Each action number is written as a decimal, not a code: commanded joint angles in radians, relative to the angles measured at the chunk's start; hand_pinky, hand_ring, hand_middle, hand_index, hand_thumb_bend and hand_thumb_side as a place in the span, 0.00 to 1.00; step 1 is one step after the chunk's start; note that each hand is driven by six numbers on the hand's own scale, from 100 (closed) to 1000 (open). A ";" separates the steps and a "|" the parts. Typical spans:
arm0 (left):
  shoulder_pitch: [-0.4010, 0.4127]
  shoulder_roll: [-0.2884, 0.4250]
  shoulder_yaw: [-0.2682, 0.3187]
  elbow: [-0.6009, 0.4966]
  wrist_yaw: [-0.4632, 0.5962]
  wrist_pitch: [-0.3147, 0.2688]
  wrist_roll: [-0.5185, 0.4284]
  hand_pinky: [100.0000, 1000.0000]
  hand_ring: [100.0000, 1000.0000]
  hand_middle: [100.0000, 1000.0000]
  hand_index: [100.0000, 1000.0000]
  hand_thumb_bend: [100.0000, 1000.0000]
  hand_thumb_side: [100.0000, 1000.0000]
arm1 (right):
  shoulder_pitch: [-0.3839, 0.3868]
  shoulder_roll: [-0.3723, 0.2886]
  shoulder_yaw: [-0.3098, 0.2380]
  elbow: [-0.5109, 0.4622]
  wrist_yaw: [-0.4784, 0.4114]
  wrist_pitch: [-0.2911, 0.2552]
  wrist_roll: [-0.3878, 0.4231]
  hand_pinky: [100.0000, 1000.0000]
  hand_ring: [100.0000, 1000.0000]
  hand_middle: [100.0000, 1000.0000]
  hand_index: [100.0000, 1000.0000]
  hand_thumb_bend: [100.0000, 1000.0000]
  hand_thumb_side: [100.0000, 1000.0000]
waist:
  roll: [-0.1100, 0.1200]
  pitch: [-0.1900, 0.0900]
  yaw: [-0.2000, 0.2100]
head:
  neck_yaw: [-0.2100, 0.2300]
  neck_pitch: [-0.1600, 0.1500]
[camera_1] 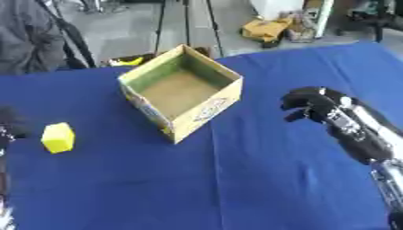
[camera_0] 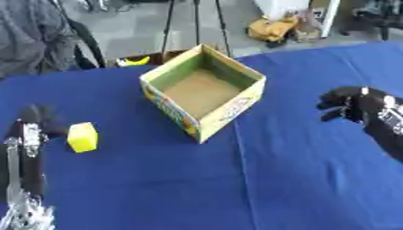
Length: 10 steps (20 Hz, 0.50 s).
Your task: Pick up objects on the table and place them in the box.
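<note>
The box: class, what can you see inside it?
Inside the box only its bare brown floor and greenish inner walls show; nothing lies in it. The near walls hide a strip of floor. The yellow block is outside.

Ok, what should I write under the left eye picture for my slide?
Robot's left hand beside a yellow block, empty box waiting on blue table.

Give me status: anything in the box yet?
Nothing done: the box shows only its bare brown floor. Nothing in hand either; the right hand hangs curled and empty right of the box. Left: the yellow block sits on the blue cloth beside the left hand.
</note>
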 commanded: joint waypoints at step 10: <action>-0.138 0.305 0.023 -0.031 -0.234 0.234 -0.349 0.63 0.55 0.61 0.81 0.41 0.37 | 0.002 -0.021 -0.005 -0.009 -0.001 0.000 0.003 0.67 0.76 0.73 0.81 0.00 0.75 | 0.003 -0.027 -0.006 | -0.010 -0.010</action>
